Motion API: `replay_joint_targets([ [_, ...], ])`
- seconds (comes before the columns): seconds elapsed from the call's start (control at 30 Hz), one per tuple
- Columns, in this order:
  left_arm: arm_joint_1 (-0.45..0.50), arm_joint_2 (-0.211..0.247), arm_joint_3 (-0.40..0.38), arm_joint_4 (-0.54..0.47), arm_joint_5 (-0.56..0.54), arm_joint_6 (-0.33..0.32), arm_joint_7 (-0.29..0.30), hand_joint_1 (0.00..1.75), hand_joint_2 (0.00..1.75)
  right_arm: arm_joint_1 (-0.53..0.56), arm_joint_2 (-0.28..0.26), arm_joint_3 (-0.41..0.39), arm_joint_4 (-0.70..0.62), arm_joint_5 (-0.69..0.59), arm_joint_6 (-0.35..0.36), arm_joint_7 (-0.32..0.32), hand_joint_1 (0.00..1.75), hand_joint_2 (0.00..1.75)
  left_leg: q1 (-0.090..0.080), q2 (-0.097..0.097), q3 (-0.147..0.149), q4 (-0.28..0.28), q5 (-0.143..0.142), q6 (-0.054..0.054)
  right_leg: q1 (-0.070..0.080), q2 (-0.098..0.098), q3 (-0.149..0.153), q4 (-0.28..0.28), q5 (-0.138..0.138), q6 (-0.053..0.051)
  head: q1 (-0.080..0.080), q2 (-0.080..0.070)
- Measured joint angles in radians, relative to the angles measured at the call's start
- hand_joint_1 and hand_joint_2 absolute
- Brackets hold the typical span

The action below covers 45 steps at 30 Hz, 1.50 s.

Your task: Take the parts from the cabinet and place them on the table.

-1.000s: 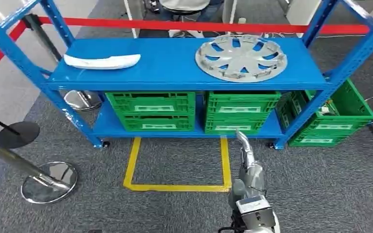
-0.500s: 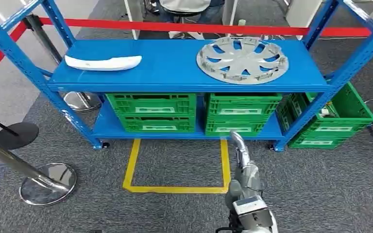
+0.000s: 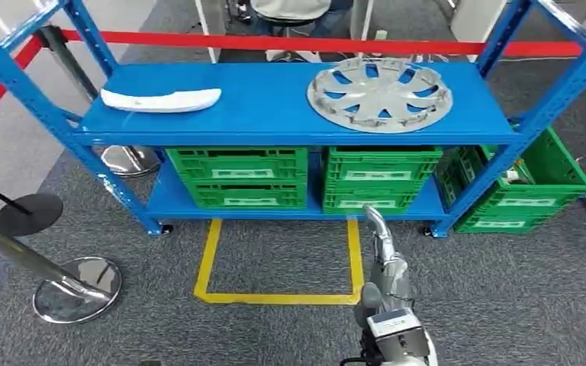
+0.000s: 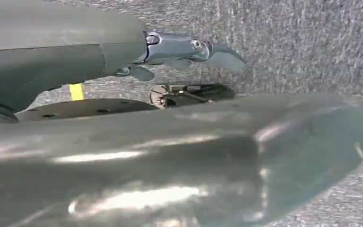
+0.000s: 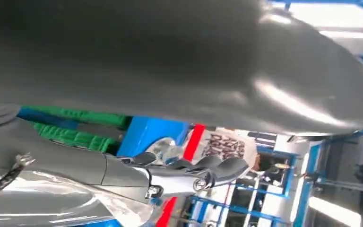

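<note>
the right hand (image 3: 382, 244), lower centre of the head view, holds nothing, fingers stretched out straight toward the blue rack (image 3: 275, 107). the silver hubcap (image 3: 379, 93) lies upper right on its top shelf, the white trim piece (image 3: 160, 98) upper left. the left hand (image 4: 189, 49) hangs over the carpet holding nothing; how far it is open cannot be told.

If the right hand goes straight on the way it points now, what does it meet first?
Probably the middle green crate on the lower shelf: the right hand points up at it from below. Depth is unclear, so it may pass under the blue shelf's edge.

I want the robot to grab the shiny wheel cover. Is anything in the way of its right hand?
Nothing visible blocks it. The right hand is raised in front of the rack, holding nothing, and the wheel cover lies uncovered on the top shelf above it.
</note>
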<state>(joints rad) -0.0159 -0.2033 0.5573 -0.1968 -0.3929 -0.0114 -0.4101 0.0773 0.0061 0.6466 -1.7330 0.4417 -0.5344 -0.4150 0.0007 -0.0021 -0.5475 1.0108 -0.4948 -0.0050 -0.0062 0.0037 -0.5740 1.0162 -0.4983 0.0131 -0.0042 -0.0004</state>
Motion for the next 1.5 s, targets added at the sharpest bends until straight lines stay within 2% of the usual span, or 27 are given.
replay_joint_targets([
  [0.07, -0.001, 0.0, 0.0, 0.0, -0.001, -0.002, -0.001, 0.0, 0.0, -0.001, 0.0, 0.0, 0.0, 0.0, 0.0, 0.0, 0.0, 0.0, 0.001, 0.0, -0.005, 0.022, -0.024, -0.012, -0.008, -0.003, 0.007, -0.008, 0.004, -0.011, -0.003, 0.0],
  [0.17, 0.0, 0.001, 0.0, 0.0, -0.002, -0.004, -0.002, 0.0, 0.0, -0.001, 0.0, 0.001, 0.0, 0.0, 0.001, 0.0, 0.0, 0.0, 0.005, 0.0, -0.105, 0.241, -0.135, -0.024, -0.007, -0.007, 0.007, -0.007, 0.001, -0.022, -0.008, 0.0],
  [0.23, 0.003, 0.001, 0.0, 0.0, -0.002, -0.006, -0.003, 0.0, 0.0, -0.001, 0.0, 0.001, 0.0, 0.0, 0.001, 0.0, 0.0, 0.0, 0.006, 0.0, -0.138, 0.308, -0.14, -0.024, -0.006, -0.006, 0.008, -0.007, 0.001, -0.023, -0.008, 0.0],
  [0.3, 0.003, 0.002, 0.0, 0.0, -0.004, -0.031, -0.018, 0.0, 0.0, -0.001, 0.0, 0.001, 0.0, 0.0, 0.001, 0.0, 0.0, 0.0, 0.005, 0.0, -0.094, 0.209, -0.062, -0.017, -0.005, -0.004, 0.012, -0.007, 0.0, -0.023, -0.008, 0.0],
  [0.37, 0.004, 0.004, 0.0, 0.0, -0.008, -0.067, -0.038, 0.0, 0.0, -0.001, 0.0, 0.001, 0.0, 0.0, 0.002, -0.001, 0.0, 0.0, 0.002, 0.0, -0.017, 0.038, 0.019, -0.003, -0.005, -0.003, 0.017, -0.008, -0.003, -0.02, -0.009, 0.0],
  [0.47, 0.003, 0.008, -0.001, 0.0, -0.016, -0.12, -0.05, 0.0, 0.0, -0.002, 0.0, 0.001, 0.0, -0.003, 0.007, -0.005, 0.0, 0.0, -0.005, 0.0, -0.003, -0.011, -0.026, 0.012, -0.002, -0.003, 0.022, -0.015, -0.011, 0.004, -0.005, 0.0],
  [0.5, 0.009, 0.01, -0.001, 0.0, -0.016, -0.107, -0.05, 0.0, 0.0, -0.002, -0.001, 0.001, 0.001, -0.003, 0.007, -0.006, 0.0, 0.0, -0.004, -0.001, 0.0, -0.021, -0.025, 0.018, -0.002, -0.003, 0.022, 0.002, 0.008, 0.016, -0.008, 0.0],
  [0.57, 0.014, 0.01, 0.0, 0.0, -0.016, -0.068, -0.048, 0.0, 0.0, -0.005, -0.001, 0.002, 0.001, -0.003, 0.005, -0.007, 0.0, 0.0, 0.002, -0.003, 0.035, -0.029, -0.02, 0.035, -0.004, -0.005, 0.014, 0.023, -0.01, 0.026, -0.006, 0.0],
  [0.6, 0.013, 0.011, 0.0, 0.0, -0.015, -0.059, -0.048, 0.0, 0.0, -0.008, -0.001, 0.002, 0.001, -0.003, 0.003, -0.01, 0.0, 0.0, 0.003, -0.003, 0.048, -0.028, -0.023, 0.038, -0.004, -0.004, -0.004, 0.064, -0.029, 0.03, 0.003, -0.001],
  [0.7, 0.012, 0.01, 0.0, 0.0, -0.015, -0.05, -0.047, 0.0, 0.0, -0.003, -0.002, 0.002, 0.002, -0.004, 0.003, -0.009, 0.0, 0.0, 0.002, -0.003, 0.068, -0.027, -0.044, 0.04, -0.005, -0.004, -0.144, 0.265, -0.101, 0.038, 0.005, 0.0],
  [0.73, 0.014, 0.01, 0.0, 0.0, -0.015, -0.05, -0.046, 0.0, 0.0, -0.002, -0.002, 0.002, 0.002, -0.004, 0.003, -0.009, 0.0, 0.0, 0.002, -0.003, 0.079, -0.027, -0.054, 0.038, -0.006, -0.004, -0.176, 0.286, -0.104, 0.041, 0.004, 0.0],
  [0.77, 0.016, 0.01, 0.0, 0.0, -0.014, -0.049, -0.046, 0.0, 0.0, -0.002, -0.002, 0.002, 0.002, -0.004, 0.003, -0.009, 0.0, 0.0, 0.003, -0.004, 0.094, -0.027, -0.066, 0.036, -0.006, -0.004, -0.18, 0.264, -0.09, 0.041, 0.004, 0.0],
  [0.83, 0.017, 0.009, 0.0, 0.0, -0.015, -0.048, -0.045, 0.0, 0.0, -0.002, -0.002, 0.002, 0.002, -0.004, 0.003, -0.009, 0.0, 0.0, 0.006, -0.005, 0.13, -0.027, -0.095, 0.03, -0.007, -0.006, -0.149, 0.135, -0.03, 0.036, 0.005, 0.0],
  [0.87, 0.017, 0.009, 0.0, 0.0, -0.015, -0.048, -0.046, 0.0, 0.0, -0.001, -0.002, 0.002, 0.002, -0.003, 0.003, -0.009, 0.0, 0.0, 0.007, -0.005, 0.147, -0.027, -0.113, 0.025, -0.007, -0.008, -0.13, 0.055, 0.033, 0.034, 0.005, 0.0],
  [0.9, 0.019, 0.01, 0.0, 0.0, -0.015, -0.047, -0.045, 0.0, 0.0, 0.0, -0.004, 0.002, 0.004, -0.004, 0.003, -0.009, 0.0, 0.0, 0.004, -0.003, 0.161, -0.026, -0.13, 0.019, -0.003, -0.014, -0.13, 0.046, 0.1, 0.023, 0.008, -0.001],
  [0.93, 0.016, 0.009, 0.0, 0.0, -0.015, -0.047, -0.045, 0.0, 0.0, -0.001, -0.004, 0.003, 0.005, -0.005, 0.003, -0.008, 0.0, 0.0, 0.004, -0.003, 0.163, -0.034, -0.138, 0.01, 0.004, -0.014, -0.11, 0.037, 0.064, 0.012, 0.007, -0.001],
  [1.0, 0.014, 0.01, 0.0, 0.0, -0.015, -0.047, -0.045, 0.0, 0.0, 0.003, -0.004, 0.002, 0.004, -0.004, 0.002, -0.01, 0.0, 0.0, 0.007, 0.0, 0.19, -0.05, -0.14, -0.001, 0.006, -0.011, -0.102, 0.04, 0.056, -0.004, 0.007, 0.0],
  [1.07, 0.006, 0.008, 0.0, 0.0, -0.015, -0.043, -0.045, 0.0, 0.0, -0.001, -0.004, 0.003, 0.0, -0.003, 0.002, -0.011, 0.0, 0.0, 0.006, -0.002, 0.164, 0.01, -0.099, -0.012, -0.005, -0.015, -0.072, 0.02, 0.045, -0.017, 0.005, 0.0],
  [1.1, 0.003, 0.008, 0.0, -0.001, -0.015, -0.039, -0.045, 0.0, 0.0, -0.001, -0.004, 0.003, -0.002, -0.002, 0.002, -0.011, 0.0, 0.0, 0.005, 0.001, 0.107, 0.103, -0.055, -0.019, -0.006, -0.011, -0.051, 0.007, 0.041, -0.019, 0.003, 0.0],
  [1.13, 0.0, 0.008, 0.0, -0.001, -0.016, -0.034, -0.042, 0.0, 0.0, -0.003, -0.004, 0.004, -0.001, -0.003, 0.002, -0.011, 0.0, 0.0, 0.008, 0.0, 0.045, 0.187, -0.049, -0.024, -0.007, -0.013, -0.031, -0.005, 0.033, -0.023, -0.005, 0.0],
  [1.2, 0.006, 0.008, 0.0, -0.001, -0.018, -0.021, -0.027, 0.0, 0.0, -0.005, -0.005, 0.003, 0.0, -0.002, 0.004, -0.01, 0.0, 0.0, 0.01, 0.0, -0.045, 0.272, -0.144, -0.03, -0.007, -0.012, 0.015, -0.023, 0.015, -0.025, -0.004, 0.0],
  [1.27, 0.011, 0.009, 0.0, -0.001, -0.017, -0.013, -0.018, 0.0, 0.0, -0.005, -0.005, 0.003, 0.002, -0.002, 0.003, -0.009, 0.0, 0.0, 0.009, 0.0, -0.091, 0.261, -0.249, -0.026, -0.007, -0.005, 0.056, -0.032, -0.007, -0.027, -0.004, 0.0],
  [1.3, 0.01, 0.009, 0.0, -0.001, -0.017, -0.011, -0.017, 0.0, 0.0, -0.005, -0.005, 0.003, 0.002, -0.002, 0.003, -0.007, 0.0, 0.0, 0.009, 0.0, -0.104, 0.231, -0.251, -0.022, -0.007, -0.001, 0.074, -0.032, -0.022, -0.027, -0.004, 0.0],
  [1.33, 0.01, 0.009, 0.0, -0.001, -0.017, -0.008, -0.015, 0.0, 0.0, -0.005, -0.005, 0.004, 0.002, -0.002, 0.003, -0.006, 0.0, 0.0, 0.007, 0.0, -0.106, 0.178, -0.205, -0.016, -0.006, 0.002, 0.093, -0.032, -0.036, -0.025, -0.005, 0.0],
  [1.4, 0.012, 0.009, 0.0, -0.001, -0.017, -0.005, -0.012, 0.0, 0.0, -0.004, -0.005, 0.004, 0.002, -0.002, 0.003, -0.004, 0.0, 0.0, 0.001, 0.0, -0.106, 0.05, 0.016, 0.004, -0.005, 0.002, 0.1, -0.035, -0.063, -0.02, -0.004, 0.0],
  [1.43, 0.015, 0.009, 0.0, 0.0, -0.017, -0.005, -0.01, 0.0, 0.0, -0.005, -0.005, 0.005, 0.006, -0.002, 0.003, -0.003, 0.0, 0.0, -0.006, -0.003, -0.122, 0.028, 0.051, 0.007, 0.001, 0.008, 0.127, -0.02, -0.078, -0.011, -0.002, -0.001],
  [1.5, 0.019, 0.008, 0.0, 0.0, -0.017, -0.005, -0.006, 0.0, 0.0, -0.004, -0.005, 0.007, 0.007, -0.001, 0.003, 0.0, 0.0, 0.0, -0.007, -0.007, -0.11, 0.038, 0.08, 0.012, 0.003, 0.013, 0.125, -0.023, -0.103, -0.002, -0.004, -0.001],
])
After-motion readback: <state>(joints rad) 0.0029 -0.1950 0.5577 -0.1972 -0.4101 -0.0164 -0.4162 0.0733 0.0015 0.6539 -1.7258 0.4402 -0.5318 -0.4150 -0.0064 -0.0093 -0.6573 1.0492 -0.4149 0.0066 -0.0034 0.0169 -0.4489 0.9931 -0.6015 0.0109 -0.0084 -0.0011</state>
